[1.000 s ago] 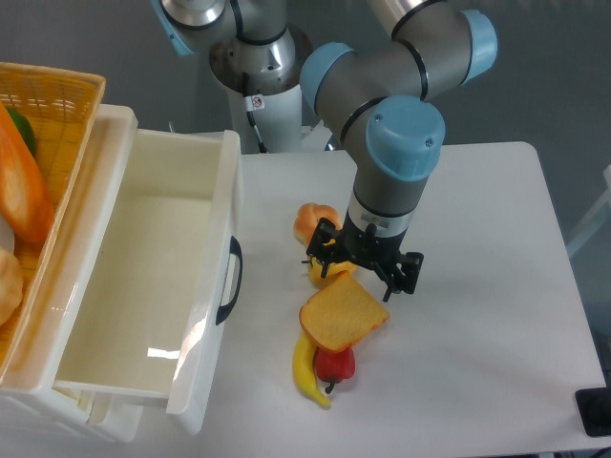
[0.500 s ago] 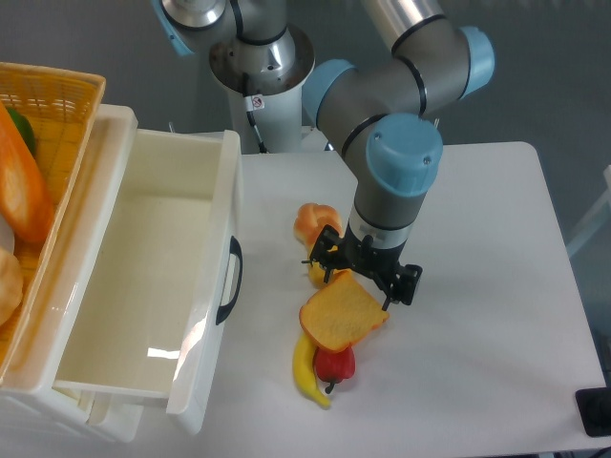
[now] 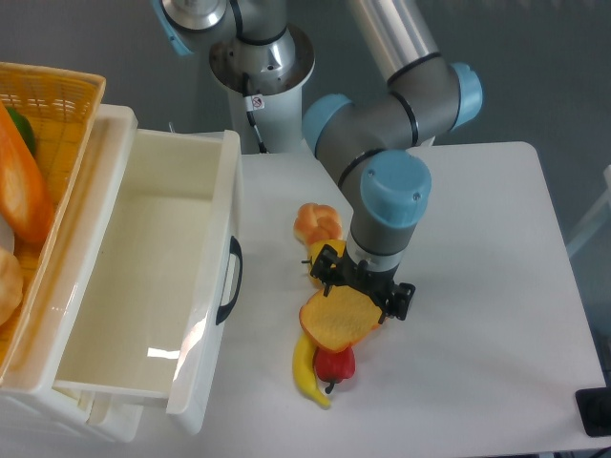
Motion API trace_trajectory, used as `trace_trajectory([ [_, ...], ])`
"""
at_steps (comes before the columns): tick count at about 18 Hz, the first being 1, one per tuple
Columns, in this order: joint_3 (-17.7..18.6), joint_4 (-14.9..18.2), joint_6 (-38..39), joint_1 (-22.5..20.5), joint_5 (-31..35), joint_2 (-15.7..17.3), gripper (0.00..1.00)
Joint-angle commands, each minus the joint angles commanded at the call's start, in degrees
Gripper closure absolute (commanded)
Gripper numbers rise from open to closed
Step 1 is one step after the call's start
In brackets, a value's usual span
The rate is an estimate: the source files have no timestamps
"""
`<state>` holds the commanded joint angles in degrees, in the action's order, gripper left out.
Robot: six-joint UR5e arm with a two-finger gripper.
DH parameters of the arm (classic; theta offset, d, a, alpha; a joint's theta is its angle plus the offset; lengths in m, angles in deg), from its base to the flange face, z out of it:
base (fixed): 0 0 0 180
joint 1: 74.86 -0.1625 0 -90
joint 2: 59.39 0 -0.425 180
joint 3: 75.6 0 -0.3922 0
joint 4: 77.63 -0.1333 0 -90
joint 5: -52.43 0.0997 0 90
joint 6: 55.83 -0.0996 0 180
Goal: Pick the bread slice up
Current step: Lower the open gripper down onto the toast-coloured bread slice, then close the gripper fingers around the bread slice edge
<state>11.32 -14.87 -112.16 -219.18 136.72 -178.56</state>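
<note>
Now the pincer (image 3: 361,289) sits lower than a second ago, its fingers spread over the far edge of the bread slice (image 3: 337,320), which lies mid-desk (image 3: 477,315) atop the banana (image 3: 307,370) and red toy (image 3: 334,364).

No words, brand names or numbers can be read anywhere. The only sign is a small white sticker (image 3: 254,102) on the grey robot base (image 3: 260,67) at the back of the table; it bears a red mark, too small to make out. The arm's grey tubes and blue joint caps, the white bin and the yellow basket carry no lettering that shows.
</note>
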Motion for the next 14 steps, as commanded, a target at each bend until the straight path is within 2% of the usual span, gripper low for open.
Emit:
trace_trajectory([
  [6,0.18,-1.76,0.18,0.17,-0.26,-2.72,0.0],
  [14,-0.7,-1.94,0.0,0.26,-1.93,-4.66,0.0],
])
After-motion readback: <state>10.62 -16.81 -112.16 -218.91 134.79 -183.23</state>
